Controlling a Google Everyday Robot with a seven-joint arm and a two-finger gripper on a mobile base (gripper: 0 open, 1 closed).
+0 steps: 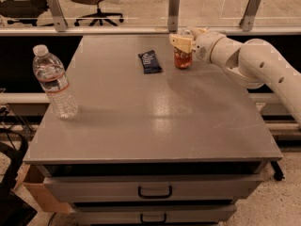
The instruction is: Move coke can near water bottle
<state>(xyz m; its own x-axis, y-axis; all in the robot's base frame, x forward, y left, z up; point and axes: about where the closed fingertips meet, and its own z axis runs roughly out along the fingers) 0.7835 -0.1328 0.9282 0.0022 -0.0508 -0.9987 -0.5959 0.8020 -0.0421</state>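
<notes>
The coke can (183, 59) is a short red can. Its lettering is too blurred to read, and its top is hidden behind the gripper (185, 38). It stands upright on the table (141, 126), close to the far edge, between the gripper's fingers and touching or nearly touching them.

The gripper is right at the can's upper part, with a tan piece of it covering the rim on the side facing the camera. It cannot be told from this view how wide the gripper stands, or whether it has actually taken hold of the can. The can's base looks level with the table top, though whether it rests there or is raised a hair is also not clear. The white arm (256, 65) reaches the gripper from the right of the view, bending in over the table's far right corner.

A dark blue snack packet (150, 61) lies flat just beside the can, to the left of the gripper and slightly nearer the camera. The water bottle (54, 81), clear and ribbed with a white cap and a thin reddish band, stands upright well apart from the gripper, far to its left by the table's left edge and closer to the camera.
</notes>
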